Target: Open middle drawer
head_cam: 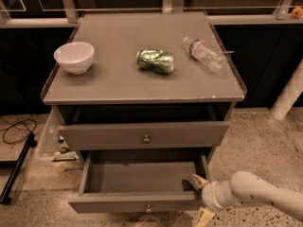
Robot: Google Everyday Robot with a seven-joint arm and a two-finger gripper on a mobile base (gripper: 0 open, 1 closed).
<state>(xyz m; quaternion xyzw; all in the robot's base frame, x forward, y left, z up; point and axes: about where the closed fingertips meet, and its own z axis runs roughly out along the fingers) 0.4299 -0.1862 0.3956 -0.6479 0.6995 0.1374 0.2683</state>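
1. Well, in the one camera view the middle drawer [137,178] stands pulled well out beneath the upper drawer [104,136]. Its plain grey inside shows, with nothing lying in it.
2. My gripper [200,198] is low on the right, at that drawer's front right corner, with my arm reaching in from the right above the floor.
3. My fingers [198,179] are spread: one tip sits by the drawer's inner corner, the other lower down, in front of the panel. The panel's right end seems to lie between them. I cannot tell whether either tip touches it.
4. I judge it a stiff, empty box on slides. It should be light to move, and only straight in and out. A pull from one corner could skew it and make it bind.
5. The best hold is the knob [148,208] at the panel's centre. It is small, round and metal, so probably slippery, and I would pinch it squarely. The panel's top edge is my fallback.
6. The task looks all but done. Any further pull should be gentle and straight.
7. The bowl [74,56], can [155,61] and bottle [204,54] lie on the top, well away from me.
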